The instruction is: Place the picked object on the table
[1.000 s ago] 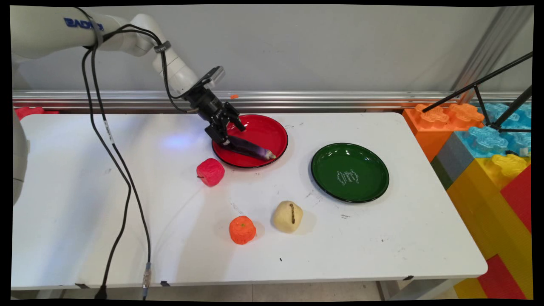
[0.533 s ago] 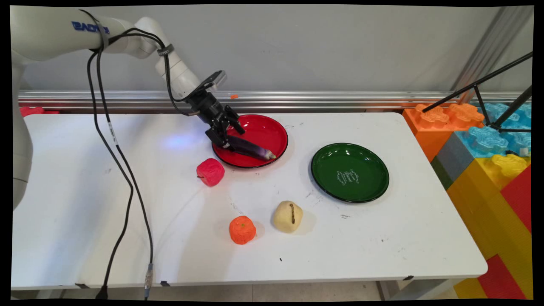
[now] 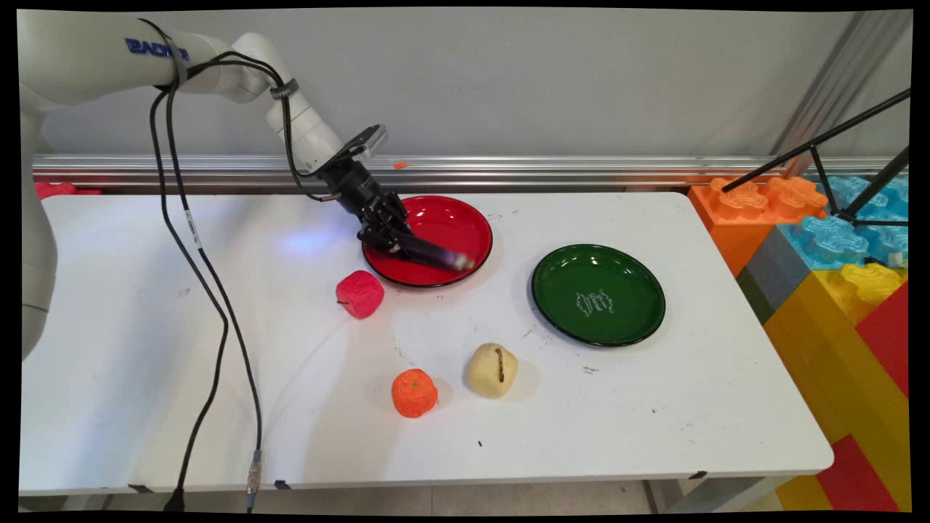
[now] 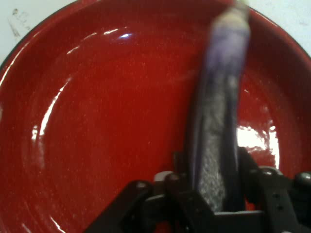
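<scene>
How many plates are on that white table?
2. A red plate at the back, under the gripper and its eggplant; a green plate to its right, empty.

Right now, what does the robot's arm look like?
The arm is white and made of round, smooth tubes, with blue letters on its side. Black cables hang from it. At its end sits a black gripper with two fingers and jointed links.

The eggplant (image 3: 433,253), a long dark purple toy with a pale tip, lies slanted over the near part of the red plate (image 3: 450,218). The gripper (image 3: 390,242) clasps its thick left end (image 4: 216,160).
</scene>
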`<state>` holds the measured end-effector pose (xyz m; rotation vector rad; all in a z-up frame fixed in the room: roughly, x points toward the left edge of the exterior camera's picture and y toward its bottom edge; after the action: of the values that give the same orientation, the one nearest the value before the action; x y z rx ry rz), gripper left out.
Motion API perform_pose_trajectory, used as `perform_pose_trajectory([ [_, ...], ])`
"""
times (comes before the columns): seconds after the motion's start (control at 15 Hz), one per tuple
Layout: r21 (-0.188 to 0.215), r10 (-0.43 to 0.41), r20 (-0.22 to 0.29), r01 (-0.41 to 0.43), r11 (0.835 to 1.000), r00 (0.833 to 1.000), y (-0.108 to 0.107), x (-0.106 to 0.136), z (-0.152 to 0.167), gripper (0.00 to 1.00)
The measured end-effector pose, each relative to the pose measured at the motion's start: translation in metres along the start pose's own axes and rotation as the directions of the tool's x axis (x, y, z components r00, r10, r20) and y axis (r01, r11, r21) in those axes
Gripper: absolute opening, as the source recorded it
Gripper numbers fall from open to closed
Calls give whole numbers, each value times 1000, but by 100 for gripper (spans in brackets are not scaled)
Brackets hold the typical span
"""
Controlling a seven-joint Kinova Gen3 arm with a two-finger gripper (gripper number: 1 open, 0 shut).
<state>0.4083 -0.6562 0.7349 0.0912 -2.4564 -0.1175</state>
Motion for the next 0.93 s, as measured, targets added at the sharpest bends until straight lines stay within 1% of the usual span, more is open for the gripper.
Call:
perform_pose_trajectory([
  [0.27,-8,-10,-5,10,1000,1000,3,1,-2,0],
  [0.53,-8,-40,-33,39,999,999,10,8,-11,0],
  [0.67,-7,-68,-57,67,998,996,17,14,-19,0],
  [0.93,-3,-140,-107,140,990,984,36,28,-37,0],
])
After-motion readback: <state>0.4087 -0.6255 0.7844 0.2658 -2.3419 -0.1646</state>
